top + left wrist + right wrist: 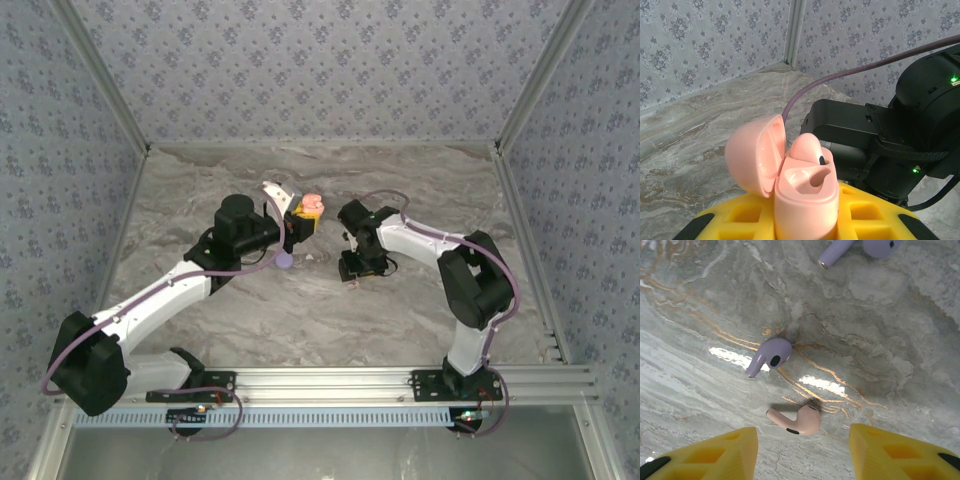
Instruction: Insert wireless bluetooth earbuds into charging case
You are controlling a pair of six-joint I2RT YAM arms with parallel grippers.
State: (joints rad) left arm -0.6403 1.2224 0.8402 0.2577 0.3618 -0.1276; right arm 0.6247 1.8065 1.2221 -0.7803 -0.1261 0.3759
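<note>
My left end effector (805,222) is clamped on the open charging case (807,192); my right end effector (802,442) stands apart over a pink earbud (797,421) on the counter (880,355)

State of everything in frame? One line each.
Case: lid open, gripped.
Seated pink earbud: in case; second slot empty.
Loose pink earbud: lying on table.
Lilac earbuds: both loose on table.
Left end effector: shut on case.
Right end effector: open above loose pink earbud.

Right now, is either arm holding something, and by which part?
Left gripper clamps the open pink case by its lower body; right gripper holds nothing.
</note>
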